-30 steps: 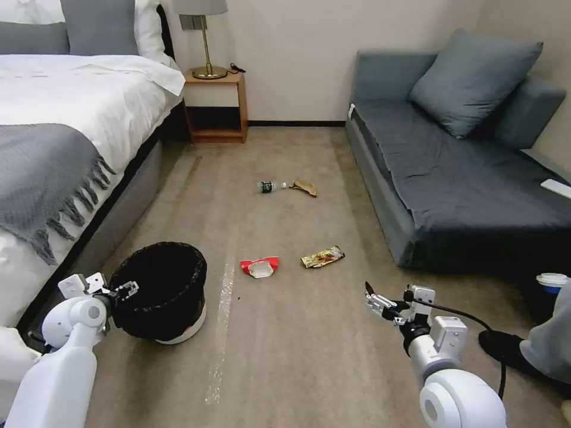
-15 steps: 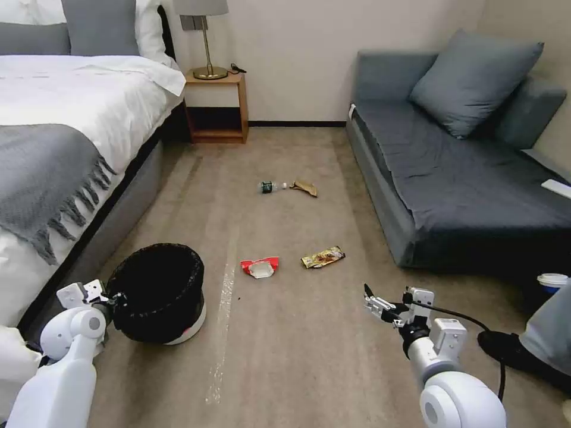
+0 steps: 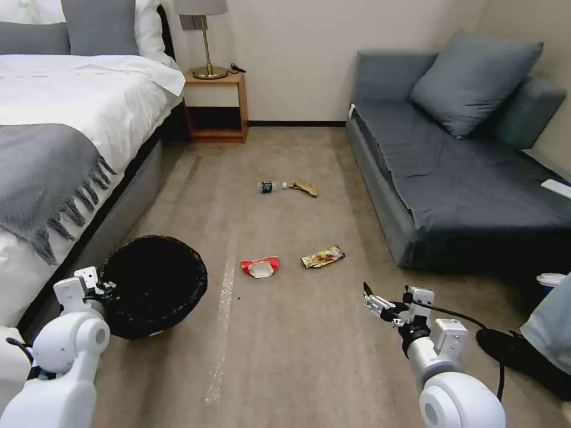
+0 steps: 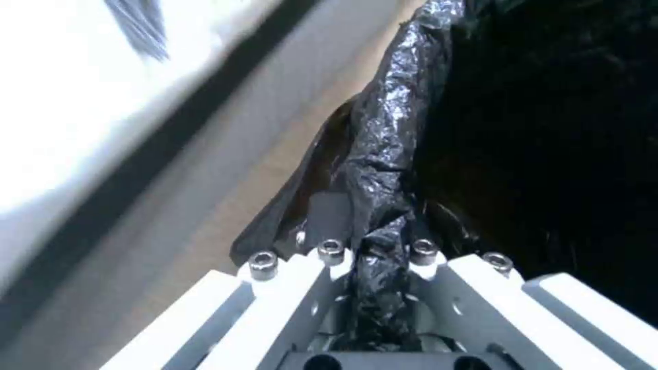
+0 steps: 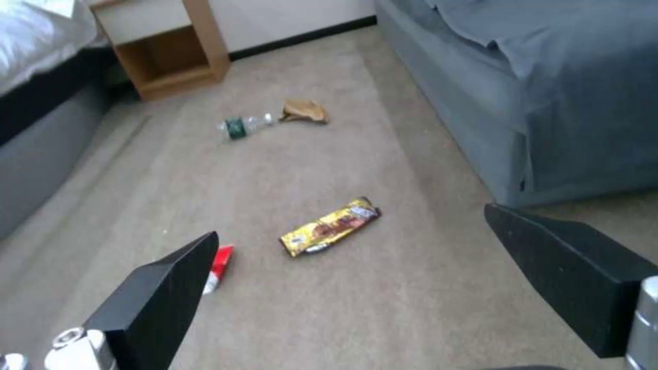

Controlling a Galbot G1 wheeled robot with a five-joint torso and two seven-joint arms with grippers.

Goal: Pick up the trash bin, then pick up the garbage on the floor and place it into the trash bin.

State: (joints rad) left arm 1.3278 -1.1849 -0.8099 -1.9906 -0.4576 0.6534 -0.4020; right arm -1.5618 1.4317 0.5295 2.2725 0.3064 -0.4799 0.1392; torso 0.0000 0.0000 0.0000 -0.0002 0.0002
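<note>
Head view: since 0.5 s ago the trash bin has tipped toward the camera, its whitish base now nearly hidden, beside the bed. The left gripper pinches the crinkled, glossy black liner at the rim. The right gripper hovers over the carpet, fingers apart. 4 litter pieces lie ahead: red-and-white wrapper, shiny yellow-brown packet, clear bottle, tan paper scrap.

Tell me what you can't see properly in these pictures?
- Bin bottom: head view, hidden by its tilted bag.
- Inside the bin: left wrist view, just black.
- Red wrapper: right wrist view, half behind a right gripper finger.
- Bottle label: too small.
- Left gripper: fingertips buried in bag.
</note>
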